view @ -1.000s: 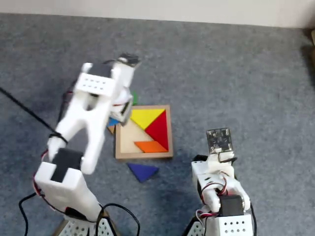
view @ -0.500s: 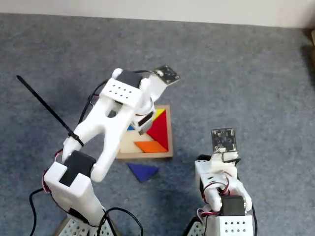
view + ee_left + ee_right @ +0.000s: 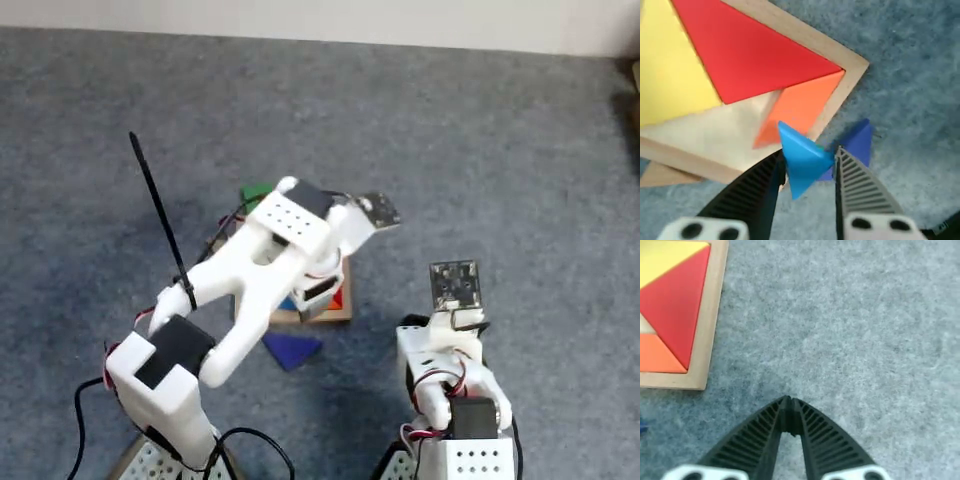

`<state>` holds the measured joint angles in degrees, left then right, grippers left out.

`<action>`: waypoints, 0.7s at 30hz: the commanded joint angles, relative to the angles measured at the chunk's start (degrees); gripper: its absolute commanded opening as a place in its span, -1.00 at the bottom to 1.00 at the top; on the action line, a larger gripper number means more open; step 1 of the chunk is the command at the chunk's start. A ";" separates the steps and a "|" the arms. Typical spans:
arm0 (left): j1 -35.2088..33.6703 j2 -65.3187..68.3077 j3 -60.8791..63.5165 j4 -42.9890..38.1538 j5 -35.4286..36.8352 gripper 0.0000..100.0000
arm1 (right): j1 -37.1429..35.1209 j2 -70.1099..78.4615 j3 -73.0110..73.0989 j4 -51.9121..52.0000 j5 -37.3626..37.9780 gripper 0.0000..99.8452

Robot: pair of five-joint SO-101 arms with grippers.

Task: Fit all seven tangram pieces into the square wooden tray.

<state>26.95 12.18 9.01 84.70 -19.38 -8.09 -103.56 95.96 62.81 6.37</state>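
We've got three coloured flat pieces (image 3: pixel 755 60) in the square wooden tray (image 3: pixel 855 66); left gripper (image 3: pixel 810 152) is clamped on a light-blue triangle (image 3: pixel 802 162), so four to go.

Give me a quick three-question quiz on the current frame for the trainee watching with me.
1. True or false: the left end effector grips a light blue triangle.
2. Which piece lies on the carpet, outside the tray? A) yellow triangle B) dark blue triangle C) red triangle
3. Fill in: the right end effector is empty and ____ (open or closed).

Key: 1 true; 2 B; 3 closed.
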 commanded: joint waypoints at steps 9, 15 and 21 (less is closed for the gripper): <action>1.10 -3.82 0.22 -2.99 -0.09 -0.63 | 0.75 -0.48 8.84 -0.13 0.00 -0.99; 3.03 -3.91 0.40 -1.32 5.19 -0.64 | 0.75 -0.48 8.84 -0.13 0.00 -0.99; 7.34 -3.21 0.84 -1.76 11.43 -0.63 | 0.75 -0.48 8.84 -0.13 0.00 -0.99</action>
<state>31.43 11.47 10.24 82.15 -11.91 -8.09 -103.56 95.96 62.81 6.37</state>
